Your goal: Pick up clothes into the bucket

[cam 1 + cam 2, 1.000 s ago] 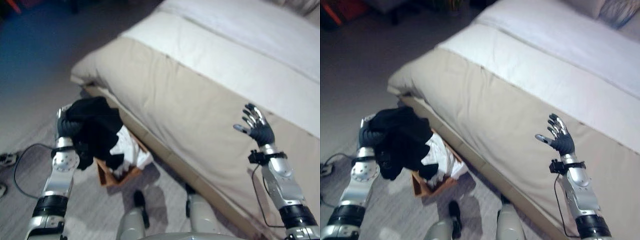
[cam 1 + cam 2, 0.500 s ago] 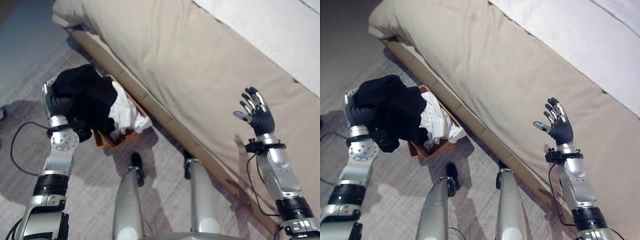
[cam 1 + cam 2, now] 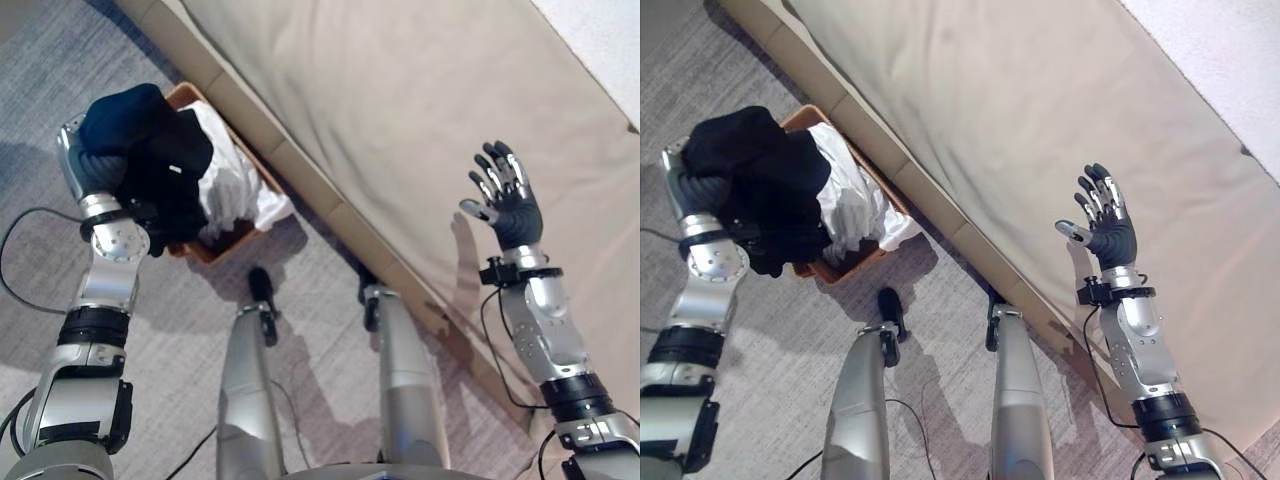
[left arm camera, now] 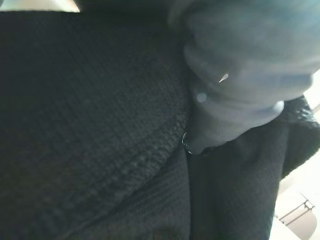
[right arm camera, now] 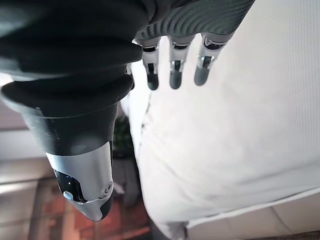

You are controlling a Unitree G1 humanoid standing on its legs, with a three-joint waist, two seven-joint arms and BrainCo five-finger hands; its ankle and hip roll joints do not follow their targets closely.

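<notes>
Over the brown basket [image 3: 232, 237] of crumpled white cloth [image 3: 232, 180], the left hand [image 3: 95, 165] lies buried in a black knit garment [image 3: 150, 150], its grip impossible to tell; the right hand [image 3: 505, 200] is raised, fingers spread, before the beige bed [image 3: 400, 120].

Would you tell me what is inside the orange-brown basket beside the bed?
White crumpled cloth fills the orange-brown basket; a black garment bunched over the left hand covers the rest.

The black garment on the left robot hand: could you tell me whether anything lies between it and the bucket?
Nothing visible does. The black garment hangs directly over the bucket, which already holds white clothes.
</notes>
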